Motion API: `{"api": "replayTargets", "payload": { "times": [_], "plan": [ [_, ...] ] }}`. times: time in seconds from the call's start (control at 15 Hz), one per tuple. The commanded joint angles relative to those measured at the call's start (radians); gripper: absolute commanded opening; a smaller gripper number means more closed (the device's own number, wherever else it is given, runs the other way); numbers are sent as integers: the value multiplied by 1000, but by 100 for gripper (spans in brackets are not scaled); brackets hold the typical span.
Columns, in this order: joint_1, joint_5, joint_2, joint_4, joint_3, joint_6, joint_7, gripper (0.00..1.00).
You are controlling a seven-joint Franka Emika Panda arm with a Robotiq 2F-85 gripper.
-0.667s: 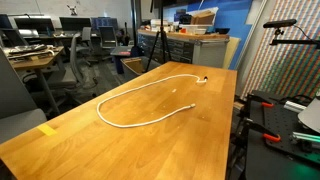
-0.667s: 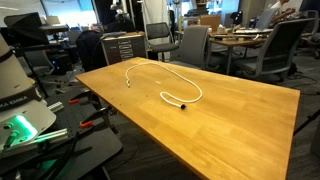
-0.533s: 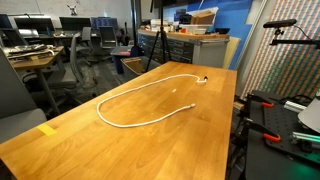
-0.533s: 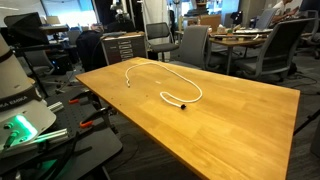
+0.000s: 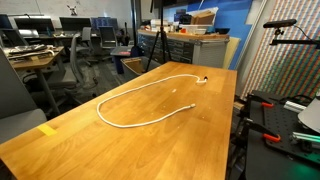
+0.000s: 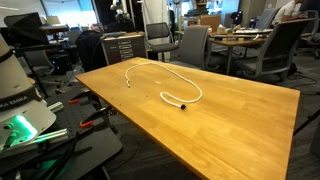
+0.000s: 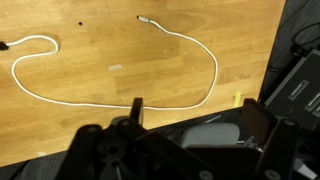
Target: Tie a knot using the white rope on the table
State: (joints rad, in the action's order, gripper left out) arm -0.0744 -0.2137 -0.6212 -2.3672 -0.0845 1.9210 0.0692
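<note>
Thin white flexible rope (image 5: 101,108) (image 6: 198,88) (image 7: 216,72) lies mid-frame in an open loop on light-brown wooden tabletop (image 5: 150,150) (image 6: 240,110). Dark claw (image 7: 135,120) at wrist view's bottom edge, well apart from the rope; can't tell its opening.

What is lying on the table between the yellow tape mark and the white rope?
Nothing. In an exterior view, only the bare table separates the yellow tape mark from the white rope.

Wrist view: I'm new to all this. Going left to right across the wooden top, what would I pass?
One end of the white rope → small dark speck → the rope's other end → the rope's right-hand bend → yellow tape mark → edge of the table.
</note>
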Motion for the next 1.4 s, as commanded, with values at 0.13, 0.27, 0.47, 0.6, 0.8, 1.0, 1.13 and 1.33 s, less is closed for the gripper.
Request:
{"api": "replayTargets", "payload": {
  "times": [0.13, 0.27, 0.47, 0.6, 0.8, 1.0, 1.13, 1.33],
  "plan": [
    [17, -9, 2, 2, 13, -4, 8, 100],
    [17, -9, 2, 2, 13, -4, 8, 100],
    [29, 17, -2, -28, 12, 70, 39, 100],
    [47, 58, 18, -59, -3, 103, 65, 100],
    [108, 132, 44, -182, -19, 327, 72, 100],
    [112, 131, 65, -191, -25, 342, 49, 100],
    [124, 135, 92, -218, -31, 393, 50, 100],
    [124, 135, 95, -218, -29, 399, 50, 100]
  ]
}}
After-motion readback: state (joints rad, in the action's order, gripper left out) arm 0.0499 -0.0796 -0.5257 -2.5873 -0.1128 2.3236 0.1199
